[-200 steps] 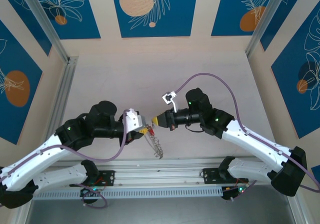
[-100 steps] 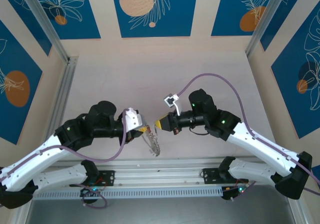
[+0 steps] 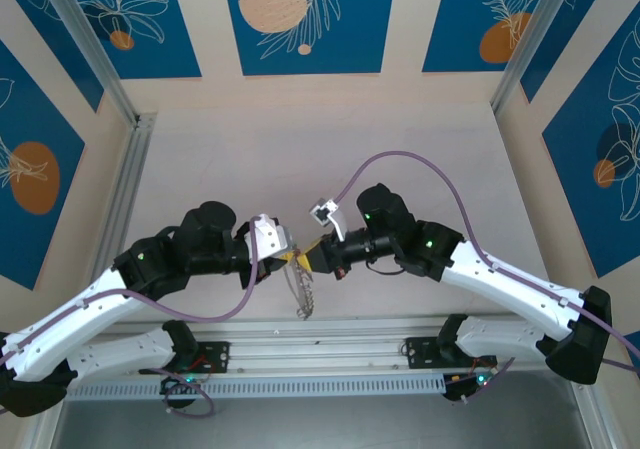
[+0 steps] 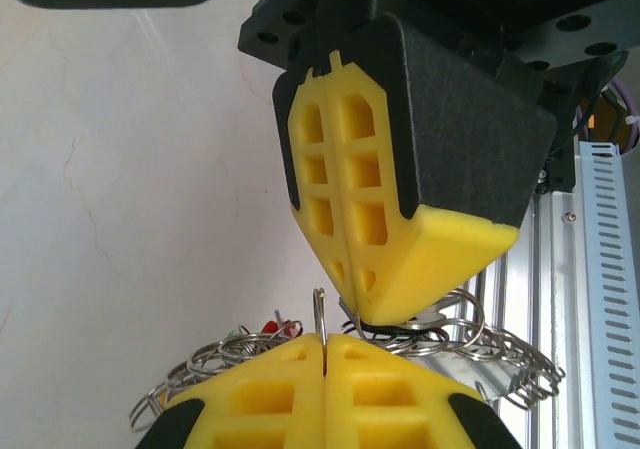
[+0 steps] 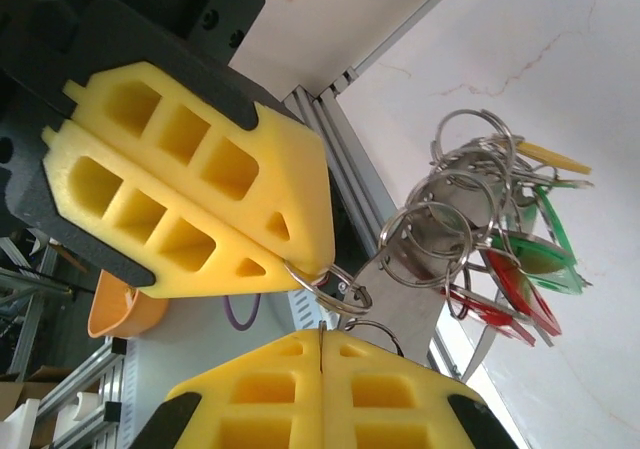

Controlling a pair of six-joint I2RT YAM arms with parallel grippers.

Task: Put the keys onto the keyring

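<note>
The right gripper (image 3: 313, 259) has swung in from 3 o'clock to meet the left gripper (image 3: 288, 258) tip to tip. Both are clamped tight: left on the keyring (image 3: 303, 294), hanging toward 6 o'clock with the keys (image 5: 520, 269), right on a small ring (image 5: 376, 322). Threading looks imminent.

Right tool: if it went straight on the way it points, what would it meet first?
Probably the left tool, almost tip to tip with it, unless the keyring between them comes first.
</note>
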